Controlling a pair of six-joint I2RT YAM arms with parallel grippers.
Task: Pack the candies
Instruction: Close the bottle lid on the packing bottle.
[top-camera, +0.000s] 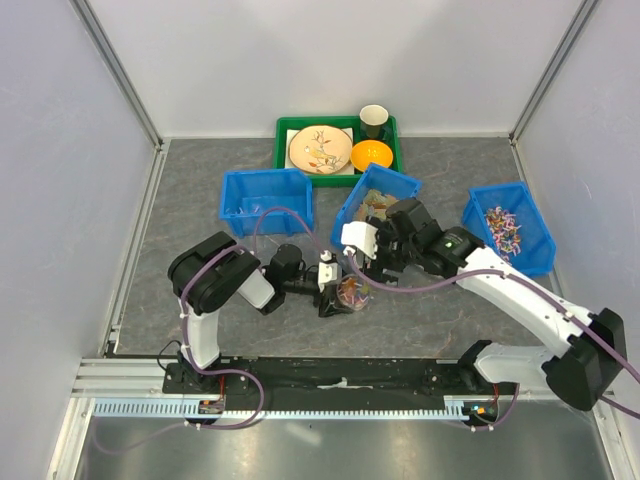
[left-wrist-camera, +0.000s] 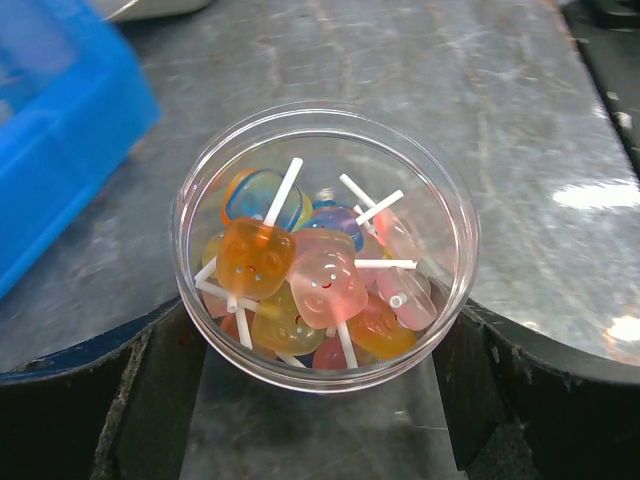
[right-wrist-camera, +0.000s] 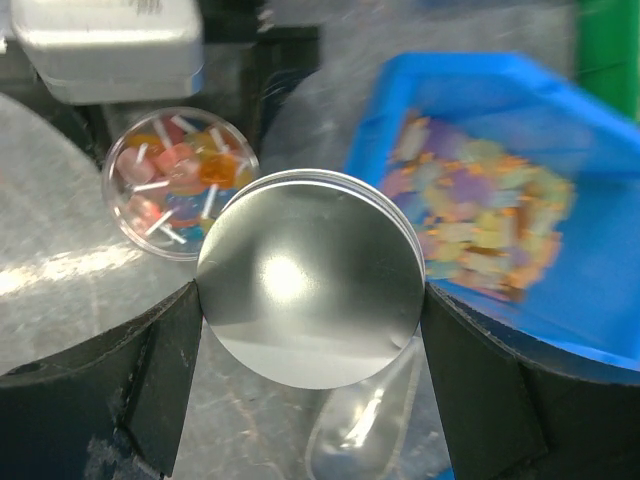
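Candies (left-wrist-camera: 310, 275): in clear tub (left-wrist-camera: 190, 250) on worktop (left-wrist-camera: 520, 130), clasped by left pincer (left-wrist-camera: 320, 400); right pincer (right-wrist-camera: 310, 340), gripping round lid (right-wrist-camera: 310, 290), sits just right and far of it.

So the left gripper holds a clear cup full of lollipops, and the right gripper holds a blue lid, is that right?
Not quite. The lid in the right gripper is silver and shiny, not blue, as the right wrist view shows. The rest holds: the left gripper holds the clear cup full of lollipops.
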